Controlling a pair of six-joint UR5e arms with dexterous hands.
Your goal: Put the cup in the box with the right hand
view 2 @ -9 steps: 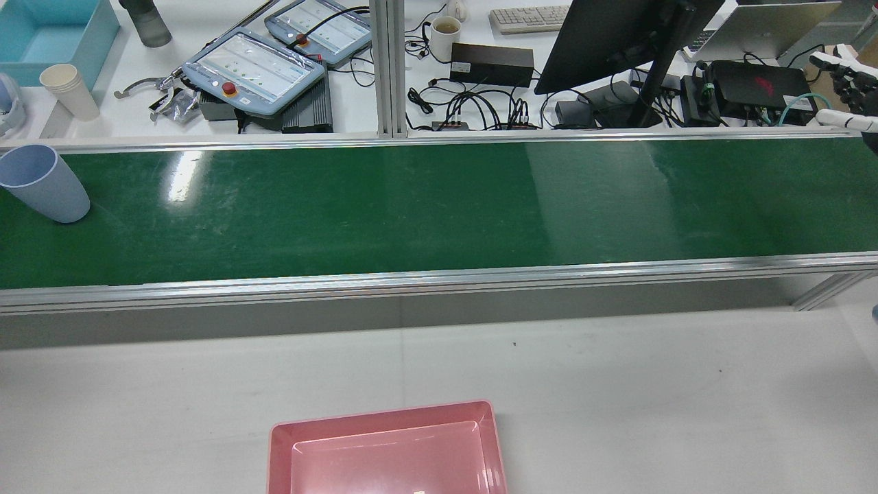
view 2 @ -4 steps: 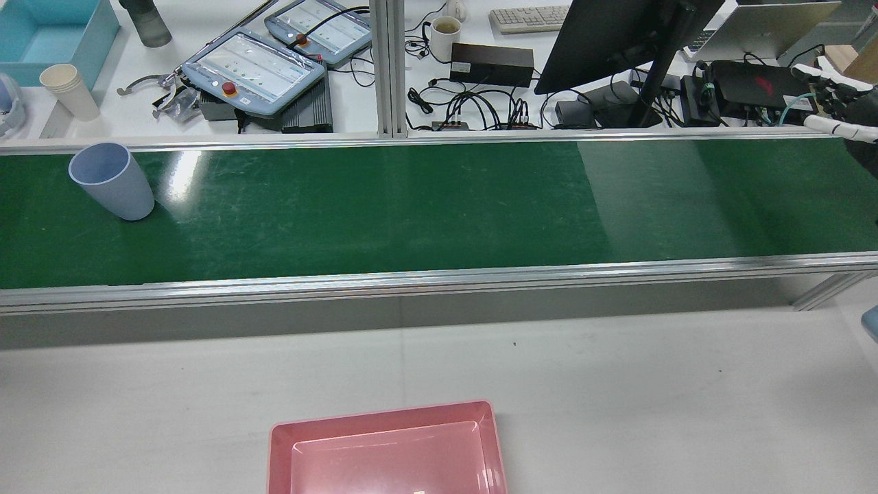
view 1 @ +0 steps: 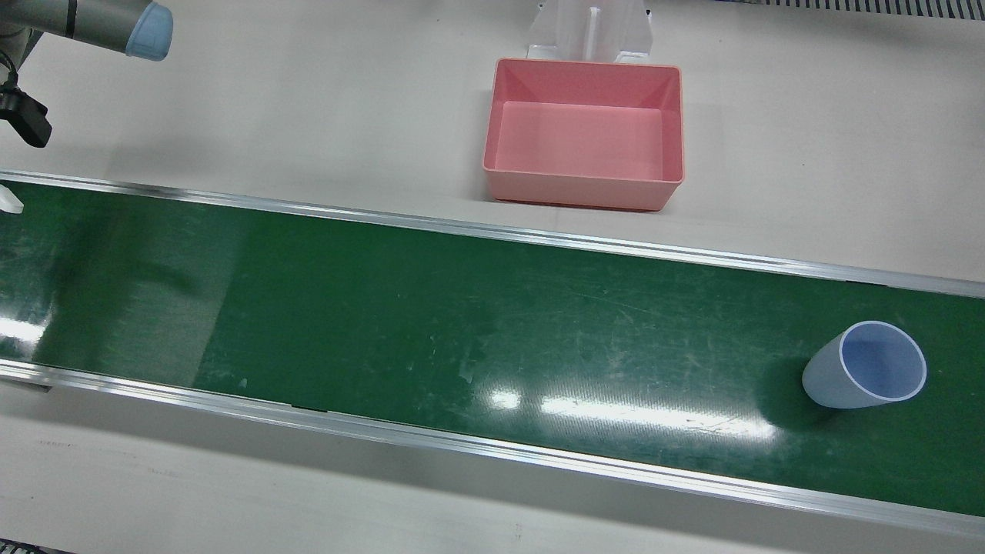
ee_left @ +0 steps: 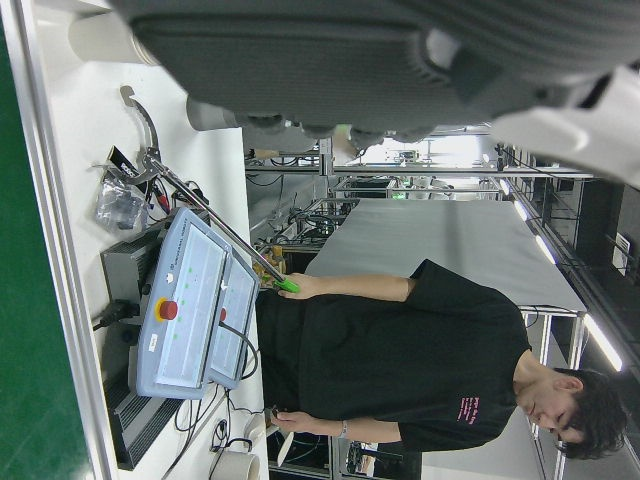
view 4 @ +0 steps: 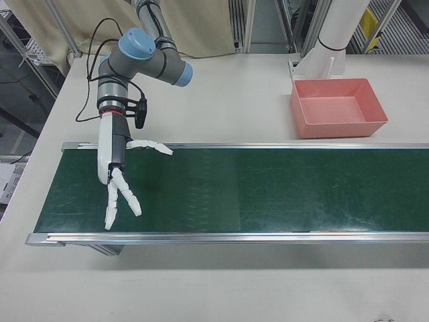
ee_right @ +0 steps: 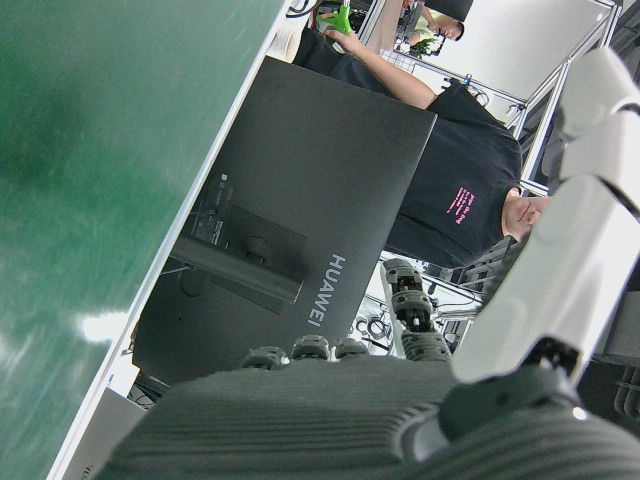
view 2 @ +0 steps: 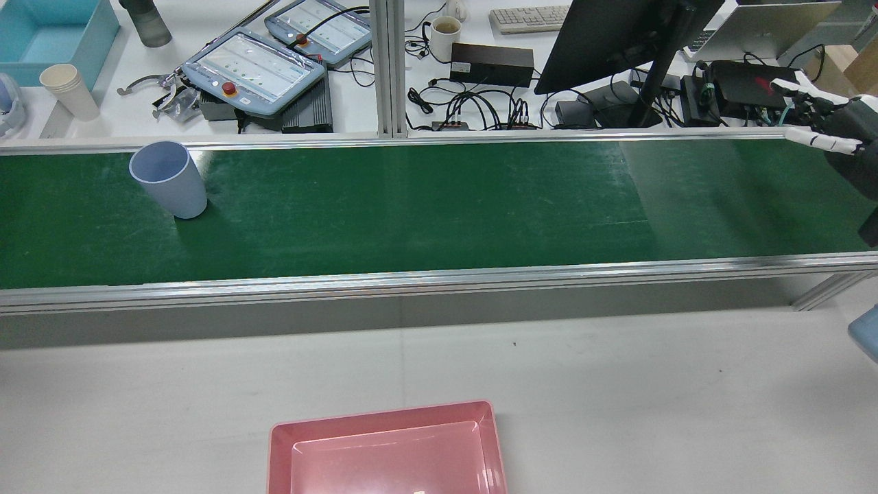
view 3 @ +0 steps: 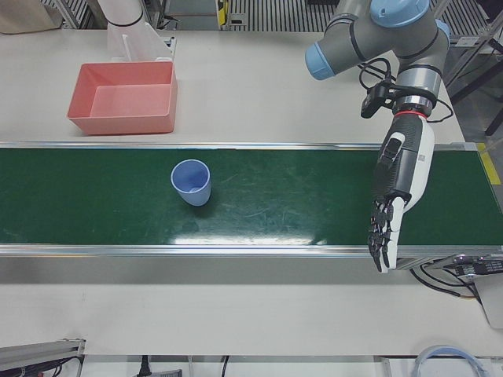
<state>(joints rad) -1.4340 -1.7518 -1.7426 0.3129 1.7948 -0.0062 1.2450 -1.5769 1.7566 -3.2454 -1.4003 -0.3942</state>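
Note:
A pale blue cup (view 2: 168, 180) stands upright on the green conveyor belt (view 2: 439, 199), toward its left end in the rear view; it also shows in the front view (view 1: 862, 365) and the left-front view (view 3: 191, 182). The pink box (view 2: 384, 415) sits empty on the white table on the near side of the belt (view 1: 585, 188). My right hand (view 4: 117, 181) is open, fingers spread, above the belt's far right end (view 2: 823, 130), far from the cup. My left hand (view 3: 397, 196) is open, fingers straight, over the belt beyond the cup.
Behind the belt stands a desk with two teach pendants (view 2: 254, 68), a black monitor (view 2: 617, 41), cables, a mug (view 2: 444, 36), stacked paper cups (view 2: 68, 89) and a blue bin (view 2: 48, 38). Aluminium rails (view 2: 439, 278) edge the belt.
The cup has travelled along the belt from the left edge toward the middle. My right hand has moved in from the right edge, further over the belt.

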